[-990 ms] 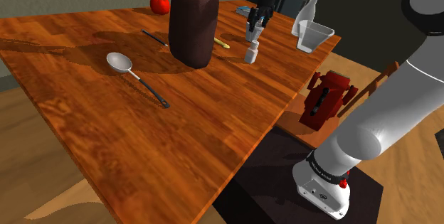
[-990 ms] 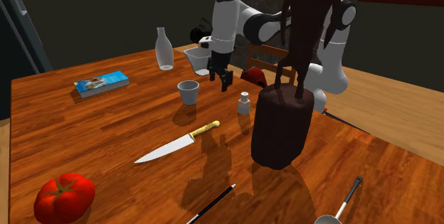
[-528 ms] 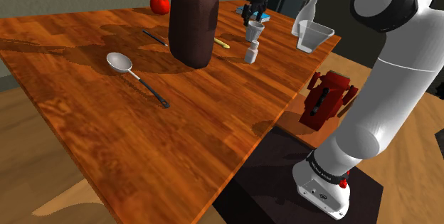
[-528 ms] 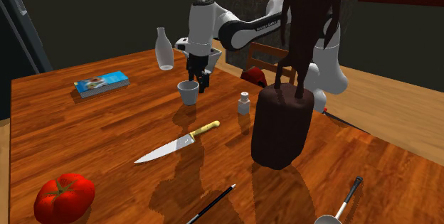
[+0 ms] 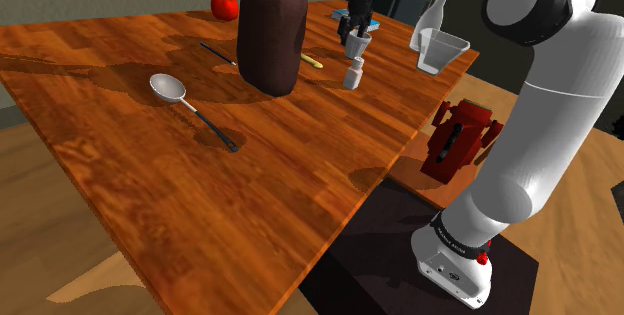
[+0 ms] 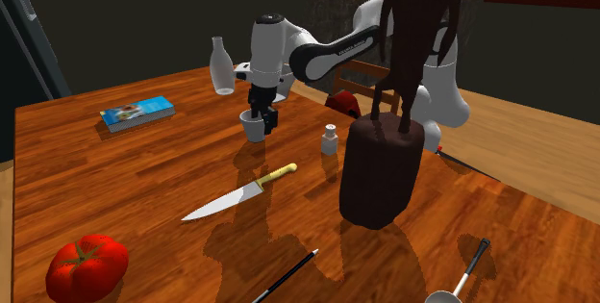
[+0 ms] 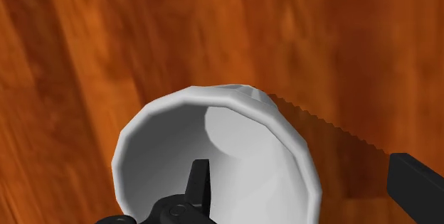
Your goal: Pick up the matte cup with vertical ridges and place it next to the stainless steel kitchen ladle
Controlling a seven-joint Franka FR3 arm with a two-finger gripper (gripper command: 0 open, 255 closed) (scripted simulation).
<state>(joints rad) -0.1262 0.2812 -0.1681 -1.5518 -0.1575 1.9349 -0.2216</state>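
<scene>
I have the hand (image 6: 262, 118) low over the cup (image 6: 252, 128), and its fingers are spread wide. In the wrist view one finger (image 7: 200, 183) reaches down inside the cup (image 7: 235, 158) while the other (image 7: 415, 181) hangs outside it, clear of the wall. The rim sits between them and I see no grip on it. The cup is pale grey-white, with fine ridges showing along its outer side, and it stands upright on the wooden desk (image 7: 107, 45).

From the shoulder view, the hand (image 5: 349, 33) and cup (image 5: 358, 45) are toward the far side of the desk (image 5: 250, 193). A small white shaker (image 5: 352, 75) stands just beside the cup on the near side. A clear jug (image 5: 440, 51) and a bottle (image 5: 432, 13) stand off to that view's right. The ladle (image 5: 190, 103) lies well apart from the cup, toward that view's left. Its bowl points away from the stand, and a tall dark brown statue (image 5: 272, 38) stands between the two.

In the second exterior view a book (image 6: 137, 113) lies to the cup's left and the bottle (image 6: 222, 65) stands behind it. A knife (image 6: 240, 193) with a yellow handle lies nearer the camera. A tomato (image 6: 87, 267) sits at the lower left.
</scene>
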